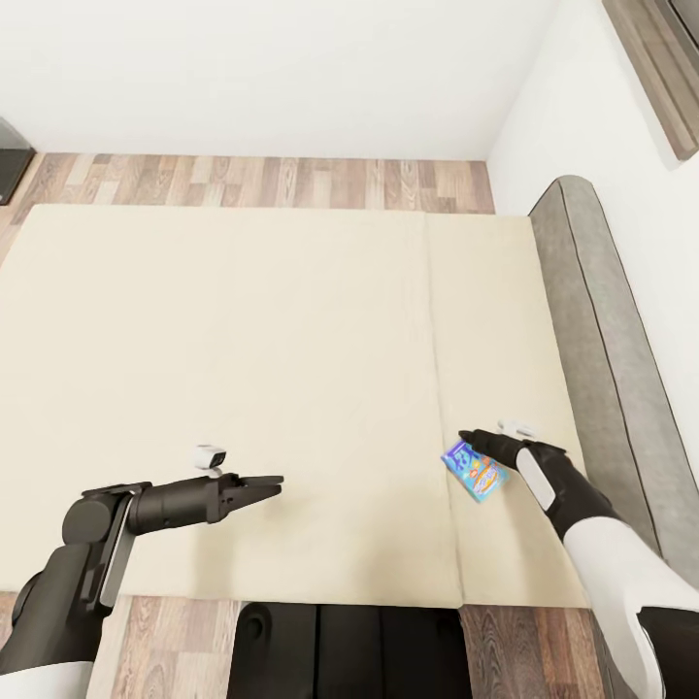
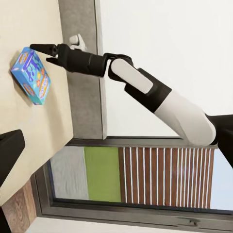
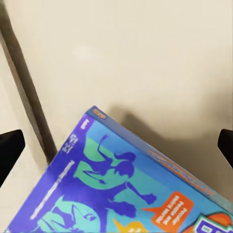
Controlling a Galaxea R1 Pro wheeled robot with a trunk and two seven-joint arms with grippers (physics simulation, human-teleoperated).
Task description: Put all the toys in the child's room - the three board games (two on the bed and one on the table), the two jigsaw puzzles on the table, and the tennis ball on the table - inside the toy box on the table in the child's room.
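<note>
One small blue board game (image 1: 476, 470) on cream bed (image 1: 243, 369).

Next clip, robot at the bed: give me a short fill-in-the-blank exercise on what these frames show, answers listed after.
1. The small board game lying on the bed has a mostly ____ cover.
2. The arm reaching toward that box is the robot's ____ arm.
3. In the right wrist view the right gripper has its fingers spread ____ around the box.
4. The box lies just to the right of the ____ between the bed's two panels.

Missing words: blue; right; open; seam
</note>
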